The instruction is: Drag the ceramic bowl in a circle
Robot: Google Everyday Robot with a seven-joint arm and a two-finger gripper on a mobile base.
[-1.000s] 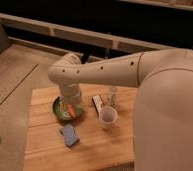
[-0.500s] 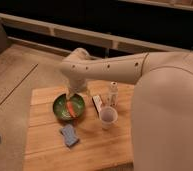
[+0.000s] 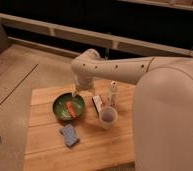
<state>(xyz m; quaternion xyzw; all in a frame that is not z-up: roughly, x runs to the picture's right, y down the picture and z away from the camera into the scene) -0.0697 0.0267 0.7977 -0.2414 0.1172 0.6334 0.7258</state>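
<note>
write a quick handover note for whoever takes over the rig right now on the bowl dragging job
Gripper: at the far rim of the ceramic bowl; contact is unclear.
Bowl: upright on the left part of the wooden table, with an orange item inside.
Nearby: cup to the bowl's right, blue sponge in front of it, small bottle further back.
Done: arm is positioned at the bowl.
Left: drag the bowl round in a circle; how much is already traced does not show. Probably keep the path away from the cup and sponge.
</note>
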